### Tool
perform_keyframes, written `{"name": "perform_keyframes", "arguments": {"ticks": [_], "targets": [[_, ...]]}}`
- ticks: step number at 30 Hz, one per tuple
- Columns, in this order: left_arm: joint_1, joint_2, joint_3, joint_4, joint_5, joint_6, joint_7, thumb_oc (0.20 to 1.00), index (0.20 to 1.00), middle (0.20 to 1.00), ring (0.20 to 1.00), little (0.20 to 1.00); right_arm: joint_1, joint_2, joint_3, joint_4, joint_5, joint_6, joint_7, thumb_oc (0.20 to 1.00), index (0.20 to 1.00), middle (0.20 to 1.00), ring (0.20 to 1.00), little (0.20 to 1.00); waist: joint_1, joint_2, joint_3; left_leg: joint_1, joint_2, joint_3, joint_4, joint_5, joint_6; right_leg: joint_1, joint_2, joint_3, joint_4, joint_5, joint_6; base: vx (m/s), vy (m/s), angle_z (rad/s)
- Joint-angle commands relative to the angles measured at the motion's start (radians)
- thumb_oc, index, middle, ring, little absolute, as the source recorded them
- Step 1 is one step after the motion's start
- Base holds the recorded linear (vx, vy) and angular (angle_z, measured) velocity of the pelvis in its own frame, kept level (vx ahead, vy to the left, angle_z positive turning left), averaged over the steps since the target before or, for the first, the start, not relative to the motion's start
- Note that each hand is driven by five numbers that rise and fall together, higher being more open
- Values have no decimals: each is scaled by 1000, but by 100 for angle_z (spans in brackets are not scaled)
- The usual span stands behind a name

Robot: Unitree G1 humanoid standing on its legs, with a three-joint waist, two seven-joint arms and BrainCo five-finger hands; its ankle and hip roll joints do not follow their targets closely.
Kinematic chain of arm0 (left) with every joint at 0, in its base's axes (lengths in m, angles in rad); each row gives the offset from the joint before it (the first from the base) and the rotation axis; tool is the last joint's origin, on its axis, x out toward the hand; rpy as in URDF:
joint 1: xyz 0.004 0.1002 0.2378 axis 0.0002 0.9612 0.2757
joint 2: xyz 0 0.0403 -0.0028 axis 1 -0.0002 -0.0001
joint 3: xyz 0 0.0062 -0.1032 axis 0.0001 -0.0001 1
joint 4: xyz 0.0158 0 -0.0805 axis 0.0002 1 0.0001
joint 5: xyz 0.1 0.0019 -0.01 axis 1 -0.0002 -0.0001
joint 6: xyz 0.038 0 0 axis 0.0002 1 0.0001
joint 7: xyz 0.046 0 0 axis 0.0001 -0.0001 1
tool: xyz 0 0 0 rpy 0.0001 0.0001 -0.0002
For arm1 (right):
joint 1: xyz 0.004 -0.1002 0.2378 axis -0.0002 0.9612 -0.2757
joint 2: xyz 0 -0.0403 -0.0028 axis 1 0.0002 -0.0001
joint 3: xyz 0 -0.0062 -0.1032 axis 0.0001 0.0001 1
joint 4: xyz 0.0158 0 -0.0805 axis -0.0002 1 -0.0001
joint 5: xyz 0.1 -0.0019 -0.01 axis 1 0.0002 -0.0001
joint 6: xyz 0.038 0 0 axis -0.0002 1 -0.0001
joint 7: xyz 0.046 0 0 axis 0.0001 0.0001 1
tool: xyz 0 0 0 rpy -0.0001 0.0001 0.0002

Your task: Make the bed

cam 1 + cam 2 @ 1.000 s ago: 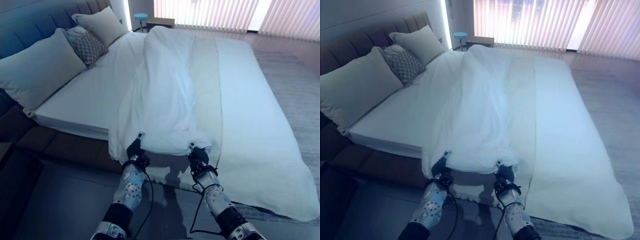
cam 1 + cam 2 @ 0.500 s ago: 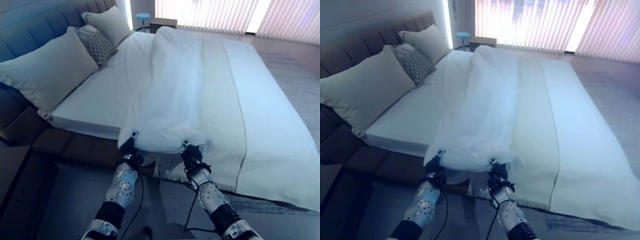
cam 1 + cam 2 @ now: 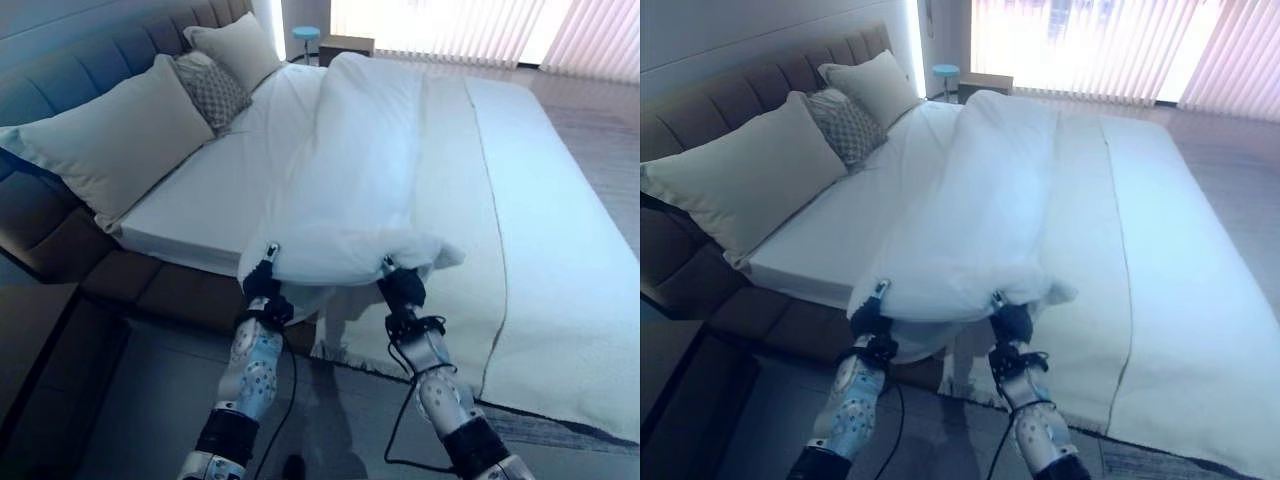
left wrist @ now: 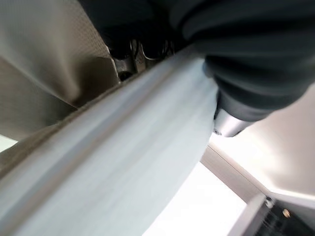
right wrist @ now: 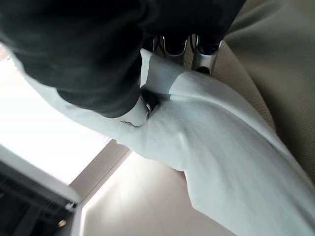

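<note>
Left hand [image 3: 263, 288] and right hand [image 3: 400, 290] each pinch the folded white fabric duvet [image 3: 370, 180] edge. Uneven pulling risks slippage or skewed cover.

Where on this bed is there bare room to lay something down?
Bare sheet lies between the pillows and the bunched duvet. The flat spread beyond it is free too. Both hands, left hand and right hand, crowd the duvet's near edge.

white duvet [image 3: 360, 170] lies bunched crosswise over the bed [image 3: 560, 230].
</note>
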Motion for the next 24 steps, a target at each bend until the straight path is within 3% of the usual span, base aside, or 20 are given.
{"name": "perform_keyframes", "arguments": {"ticks": [1, 5, 10, 19, 24], "targets": [[77, 135, 192, -48, -26, -151, 16, 200, 200, 200, 200, 200, 106, -128, -198, 16, -19, -89, -19, 200, 200, 200, 200, 200, 26, -20, -41, -65, -55, 46, 101, -68, -40, -99, 82, 29, -26, 72, -49, 16, 64, -1], [128, 100, 173, 63, -73, -129, 28, 200, 200, 200, 200, 200, 138, -115, -151, 202, -48, -30, -36, 200, 200, 200, 200, 200, 31, -15, -27, -79, 2, 12, 47, -42, -38, -126, 73, 40, -31, 72, -41, 24, 86, -6], [165, 85, 128, 240, -87, -85, 90, 200, 200, 200, 200, 200, 99, -66, -117, 414, -7, 16, -96, 200, 200, 200, 200, 200, 31, 1, 28, -105, 4, 14, -88, 19, -29, -235, 78, 40, -43, 109, -39, -90, 106, -9], [100, 99, 105, 496, 2, -56, 170, 200, 200, 200, 200, 200, -35, -21, -65, 593, -4, 7, -156, 200, 200, 200, 200, 200, 58, -2, 88, -166, -1, 65, -91, 22, -18, -310, 62, 64, -66, 156, -20, -14, 94, -15], [23, 127, 105, 569, 77, -81, 214, 200, 200, 200, 200, 200, -75, -23, -59, 636, -19, -4, -165, 200, 200, 200, 200, 200, 52, 7, 107, -170, -13, 72, -125, 37, -15, -333, 53, 70, -66, 166, -14, 3, 63, -7]]}}
